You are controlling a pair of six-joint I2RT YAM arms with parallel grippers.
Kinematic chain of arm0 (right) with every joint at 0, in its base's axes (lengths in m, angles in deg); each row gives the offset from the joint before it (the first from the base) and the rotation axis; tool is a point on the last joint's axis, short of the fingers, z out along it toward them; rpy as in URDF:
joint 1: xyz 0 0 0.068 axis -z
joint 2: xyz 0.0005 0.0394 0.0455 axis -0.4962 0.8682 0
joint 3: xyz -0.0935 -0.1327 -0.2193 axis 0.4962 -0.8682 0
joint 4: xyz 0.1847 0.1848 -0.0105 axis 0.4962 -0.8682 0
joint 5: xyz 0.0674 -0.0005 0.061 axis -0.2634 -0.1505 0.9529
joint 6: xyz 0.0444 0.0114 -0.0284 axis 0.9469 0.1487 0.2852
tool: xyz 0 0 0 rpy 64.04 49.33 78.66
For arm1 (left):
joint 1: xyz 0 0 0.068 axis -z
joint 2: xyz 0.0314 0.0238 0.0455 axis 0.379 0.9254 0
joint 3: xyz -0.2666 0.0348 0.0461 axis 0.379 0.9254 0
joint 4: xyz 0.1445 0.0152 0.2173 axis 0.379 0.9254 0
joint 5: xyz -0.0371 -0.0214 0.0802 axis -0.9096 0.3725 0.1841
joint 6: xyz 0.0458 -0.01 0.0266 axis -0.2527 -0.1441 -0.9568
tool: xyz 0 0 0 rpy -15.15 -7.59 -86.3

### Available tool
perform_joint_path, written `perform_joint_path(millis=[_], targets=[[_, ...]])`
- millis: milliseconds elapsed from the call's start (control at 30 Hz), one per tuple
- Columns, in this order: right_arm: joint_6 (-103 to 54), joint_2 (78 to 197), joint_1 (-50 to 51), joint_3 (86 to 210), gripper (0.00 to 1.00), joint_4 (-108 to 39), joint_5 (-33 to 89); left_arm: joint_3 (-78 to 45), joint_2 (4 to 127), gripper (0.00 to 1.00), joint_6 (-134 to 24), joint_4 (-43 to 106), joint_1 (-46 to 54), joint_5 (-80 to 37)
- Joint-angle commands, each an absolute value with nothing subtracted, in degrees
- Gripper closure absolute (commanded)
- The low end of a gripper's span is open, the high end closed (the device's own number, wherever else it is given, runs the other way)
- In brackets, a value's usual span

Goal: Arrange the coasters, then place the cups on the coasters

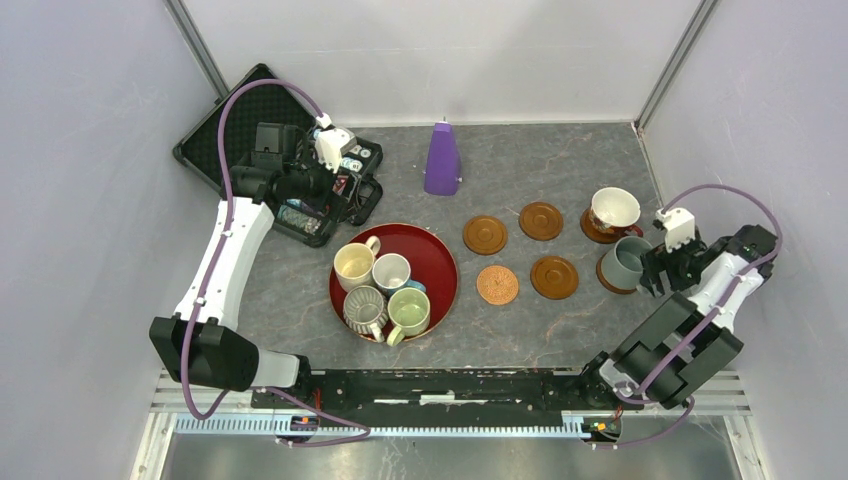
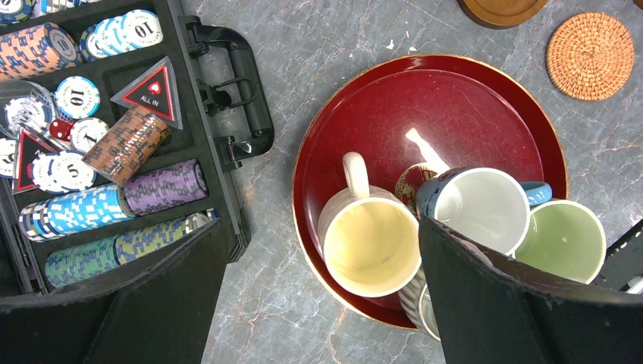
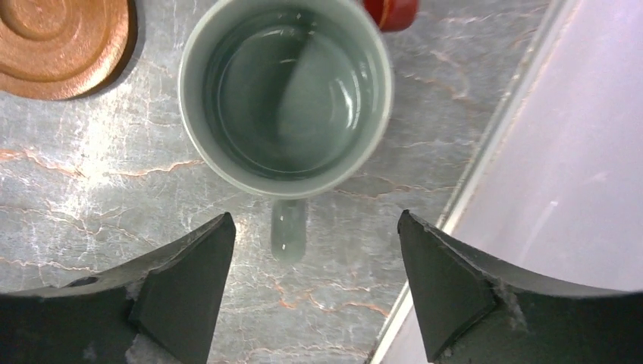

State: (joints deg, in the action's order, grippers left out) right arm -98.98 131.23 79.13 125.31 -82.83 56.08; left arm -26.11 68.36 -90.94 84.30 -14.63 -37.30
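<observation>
Three bare dark brown coasters and a woven tan coaster lie right of centre. On a further coaster stands the white red-patterned cup. The grey-blue cup stands upright beside it, a dark rim showing under its left side. Its handle points at my right gripper, which is open and touches nothing. Cream, white blue-handled, pale green and ribbed grey cups sit on the red tray. My left gripper hangs open, high above the poker-chip case.
The red tray sits at centre. An open black case of poker chips fills the back left. A purple cone stands at the back. The right wall runs close beside my right gripper.
</observation>
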Motion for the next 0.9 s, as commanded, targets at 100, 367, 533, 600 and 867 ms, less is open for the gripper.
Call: perform_joint_path(millis=[100,367,533,600,867], targets=[[-94.3,126.1,78.1,136.2,0.02,-87.9,61.0,-27.9,66.6,0.0,-90.1,83.0,-14.4,-35.9],[-74.8,127.6,74.5,144.2,0.02,-80.6,78.4,-23.7,62.1,0.0,-83.7,77.4,-14.4,-28.8],[-74.2,134.9,57.4,155.5,0.02,-86.3,69.2,-25.2,62.3,0.0,-81.7,82.5,-14.4,-27.5],[-69.5,134.3,51.7,153.5,0.02,-80.6,66.2,-24.3,61.5,0.0,-80.5,82.8,-14.4,-27.1],[-65.6,134.2,23.2,144.1,0.02,-70.9,53.2,-16.9,56.1,0.0,-76.6,81.1,-14.9,-23.3]])
